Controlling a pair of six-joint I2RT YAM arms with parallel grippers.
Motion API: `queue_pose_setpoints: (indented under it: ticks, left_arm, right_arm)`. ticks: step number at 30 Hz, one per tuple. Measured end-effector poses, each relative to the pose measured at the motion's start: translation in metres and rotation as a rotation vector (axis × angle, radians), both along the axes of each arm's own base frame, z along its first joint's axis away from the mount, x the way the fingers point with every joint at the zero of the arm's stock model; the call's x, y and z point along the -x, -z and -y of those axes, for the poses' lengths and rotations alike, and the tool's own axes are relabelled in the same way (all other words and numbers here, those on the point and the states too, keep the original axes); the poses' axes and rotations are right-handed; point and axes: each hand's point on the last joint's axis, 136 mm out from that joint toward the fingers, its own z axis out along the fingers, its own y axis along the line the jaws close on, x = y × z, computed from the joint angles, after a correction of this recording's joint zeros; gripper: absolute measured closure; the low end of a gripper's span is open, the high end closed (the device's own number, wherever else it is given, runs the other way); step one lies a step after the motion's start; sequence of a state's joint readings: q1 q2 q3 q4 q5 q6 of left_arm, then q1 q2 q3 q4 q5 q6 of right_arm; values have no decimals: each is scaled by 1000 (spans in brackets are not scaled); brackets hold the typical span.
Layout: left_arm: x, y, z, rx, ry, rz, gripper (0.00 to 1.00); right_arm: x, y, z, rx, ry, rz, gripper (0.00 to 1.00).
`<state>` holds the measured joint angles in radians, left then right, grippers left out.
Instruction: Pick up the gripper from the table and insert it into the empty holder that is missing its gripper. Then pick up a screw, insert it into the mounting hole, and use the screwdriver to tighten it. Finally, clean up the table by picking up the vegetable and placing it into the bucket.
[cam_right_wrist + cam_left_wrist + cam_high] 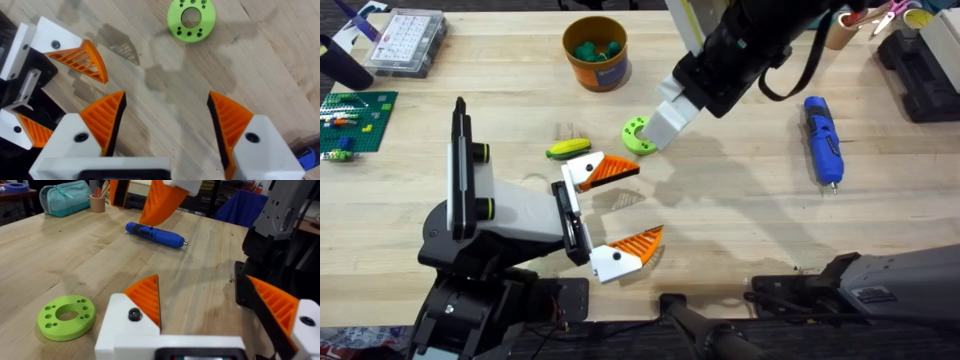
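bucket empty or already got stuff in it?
Not empty. The overhead view shows green pieces inside the bucket. The vegetable lies outside it on the table.

I see a pale wooden desk point(740, 230) with plank seams — at its far edge, a teal pouch point(65, 197) and a pencil cup point(97, 202), and behind it a blue chair point(242, 207).

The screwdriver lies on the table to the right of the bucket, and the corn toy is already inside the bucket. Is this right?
Not quite. The vegetable lies on the table beside the holder, as the overhead view shows. The screwdriver does lie right of the bucket.
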<state>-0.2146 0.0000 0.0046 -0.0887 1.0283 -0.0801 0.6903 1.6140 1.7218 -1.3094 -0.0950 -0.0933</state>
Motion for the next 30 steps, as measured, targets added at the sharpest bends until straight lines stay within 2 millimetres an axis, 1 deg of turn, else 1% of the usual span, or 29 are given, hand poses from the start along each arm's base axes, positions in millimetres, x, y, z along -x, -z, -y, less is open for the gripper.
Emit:
queue_pose_setpoints:
  ticks: [5,6,7,8,12,13,14,21,23,25,28,30]
  left_arm:
    - [0,0,0,0,0,-2,20]
    - [0,0,0,1,0,-6,68]
    - [0,0,0,1,0,-10,165]
    - [0,1,0,1,1,-11,302]
    - [0,1,0,1,1,-9,904]
    - [0,1,0,0,1,-8,972]
    - [0,1,0,0,1,-8,986]
    - [1,1,0,0,3,-9,986]
    - [1,1,0,0,3,-9,986]
    - [1,1,0,0,3,-9,986]
    - [1,1,0,0,4,-10,986]
    - [1,1,0,0,4,-10,986]
  right_arm:
    - [1,0,1,3,-1,-3,19]
    - [1,0,1,3,-1,-3,19]
    - [1,0,1,3,-1,-3,19]
    - [1,0,1,3,-1,-3,19]
    - [3,1,2,11,-1,-12,19]
    - [4,2,3,15,-1,-17,19]
    - [5,2,4,16,-1,-19,19]
    - [4,4,4,24,2,-27,19]
    - [3,6,6,38,25,-30,19]
    - [4,9,15,82,70,-39,19]
    - [13,13,36,169,146,-80,19]
    - [14,15,45,194,192,-92,19]
